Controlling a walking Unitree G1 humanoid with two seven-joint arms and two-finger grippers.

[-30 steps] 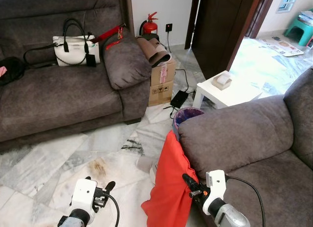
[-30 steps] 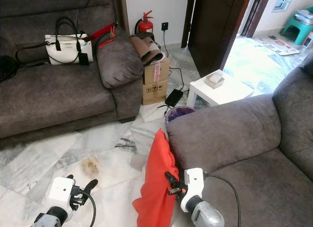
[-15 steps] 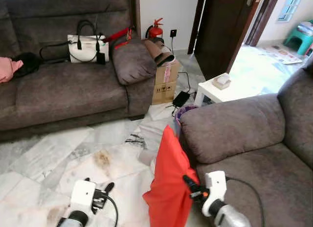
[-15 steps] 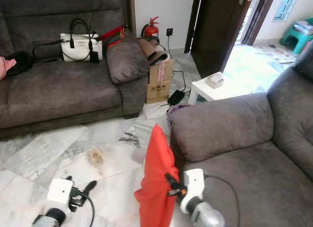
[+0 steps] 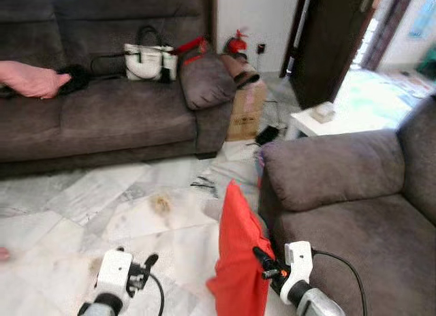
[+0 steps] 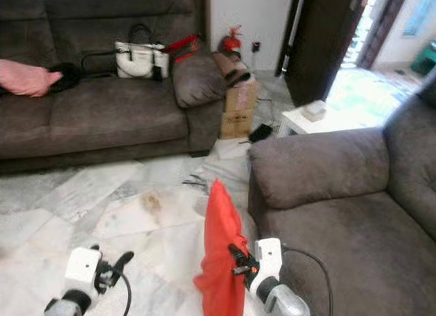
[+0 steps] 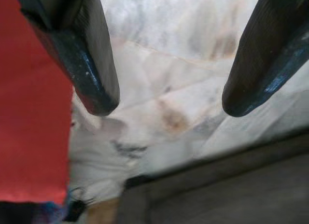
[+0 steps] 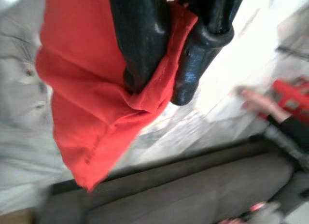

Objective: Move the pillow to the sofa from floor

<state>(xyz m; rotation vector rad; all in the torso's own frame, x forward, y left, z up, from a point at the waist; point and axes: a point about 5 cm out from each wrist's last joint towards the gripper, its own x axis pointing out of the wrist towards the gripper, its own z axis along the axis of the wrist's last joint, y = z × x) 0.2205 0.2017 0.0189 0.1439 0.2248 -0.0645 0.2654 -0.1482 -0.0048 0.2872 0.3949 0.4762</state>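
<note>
Two hands low in front: right hand is clamped on the red pillow, its black fingers pinching a fold of the fabric, pillow hanging off the floor just beside the near sofa armrest, not on the seat. Left hand hovers over the marble floor with fingers spread wide, holding nothing; red pillow edge visible beside it in the left wrist view.

Near sofa is grey, on the robot's right, pillow touching or just off its front corner, cannot tell which. Brownish stain on the floor tiles ahead of the left hand.

Far sofa along the back wall carries a white handbag, a pink cushion at its left end and a dark bag next to that. Cardboard box stands just beside that sofa's armrest, rolled items on top, red fire extinguisher behind it by the wall. Small white tabletop with a small box on it sits past the near sofa, near the dark open door
</note>
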